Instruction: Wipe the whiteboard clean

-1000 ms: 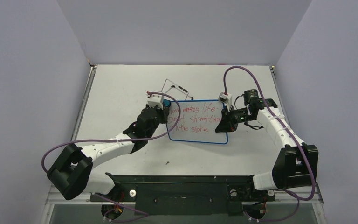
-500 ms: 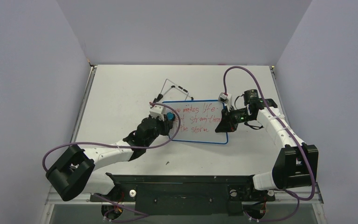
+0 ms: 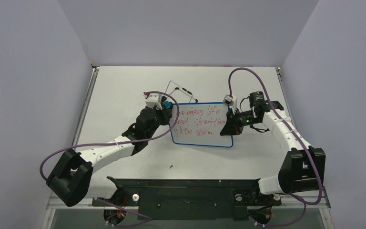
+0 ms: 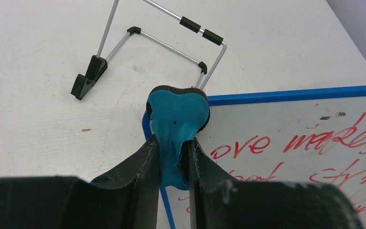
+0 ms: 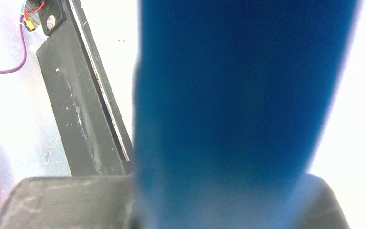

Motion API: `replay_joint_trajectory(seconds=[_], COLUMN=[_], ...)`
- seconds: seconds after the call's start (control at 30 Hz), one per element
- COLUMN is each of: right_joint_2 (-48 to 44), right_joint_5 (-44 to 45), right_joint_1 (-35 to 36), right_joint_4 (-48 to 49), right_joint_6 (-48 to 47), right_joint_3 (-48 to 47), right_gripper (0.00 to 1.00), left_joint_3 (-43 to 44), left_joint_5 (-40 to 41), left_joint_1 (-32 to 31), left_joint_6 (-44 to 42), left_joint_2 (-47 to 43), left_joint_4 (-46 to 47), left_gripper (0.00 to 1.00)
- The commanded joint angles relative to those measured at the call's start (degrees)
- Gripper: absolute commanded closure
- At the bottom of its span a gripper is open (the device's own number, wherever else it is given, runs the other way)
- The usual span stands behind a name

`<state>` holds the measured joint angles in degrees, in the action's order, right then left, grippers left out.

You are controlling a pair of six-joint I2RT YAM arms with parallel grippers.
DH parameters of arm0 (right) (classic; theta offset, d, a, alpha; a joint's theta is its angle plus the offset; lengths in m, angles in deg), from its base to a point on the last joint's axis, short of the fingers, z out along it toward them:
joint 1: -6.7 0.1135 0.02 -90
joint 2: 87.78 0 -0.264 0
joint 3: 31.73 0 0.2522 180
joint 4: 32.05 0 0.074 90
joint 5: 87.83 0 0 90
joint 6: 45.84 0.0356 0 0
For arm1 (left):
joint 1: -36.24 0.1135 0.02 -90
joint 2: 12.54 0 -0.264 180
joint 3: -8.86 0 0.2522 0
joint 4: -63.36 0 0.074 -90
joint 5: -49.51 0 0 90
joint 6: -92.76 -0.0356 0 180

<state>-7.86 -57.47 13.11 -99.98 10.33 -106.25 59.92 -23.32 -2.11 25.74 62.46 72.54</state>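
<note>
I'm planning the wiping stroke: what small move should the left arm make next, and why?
Probably sweep the left gripper down and slightly right along the board's left edge. It pinches the teal eraser block at the far-left corner of the blue-rimmed whiteboard, red handwriting lies unwiped just to its right, and the right gripper clamps the board's right edge.

left claw [image 4: 174, 143] + eraser [image 4: 177, 112] | swept down, back up | whiteboard [image 3: 205, 139] top-left corner
</note>
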Motion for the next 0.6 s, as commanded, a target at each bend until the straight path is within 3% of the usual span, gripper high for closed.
replay_joint_trajectory(seconds=[0.0, 0.23, 0.57], right_joint_2=[-2.49, -2.41, -2.70], right_joint_5=[-1.02, -1.08, -1.16], right_joint_1=[0.44, 0.44, 0.44], right_joint_4=[-0.10, -0.23, -0.41], right_joint_6=[-1.92, -2.16, -2.38], right_joint_3=[-0.25, -0.28, -0.24], right_gripper=[1.00, 1.00, 1.00], left_joint_3=[3.03, 0.50, -2.99], left_joint_5=[0.43, 5.62, 10.01], left_joint_1=[-2.15, -6.94, -6.55], left_joint_6=[0.14, 1.67, 2.12], left_joint_2=[1.31, 2.79, 0.80], left_joint_4=[0.20, -1.32, -1.93], left_gripper=[1.00, 1.00, 1.00])
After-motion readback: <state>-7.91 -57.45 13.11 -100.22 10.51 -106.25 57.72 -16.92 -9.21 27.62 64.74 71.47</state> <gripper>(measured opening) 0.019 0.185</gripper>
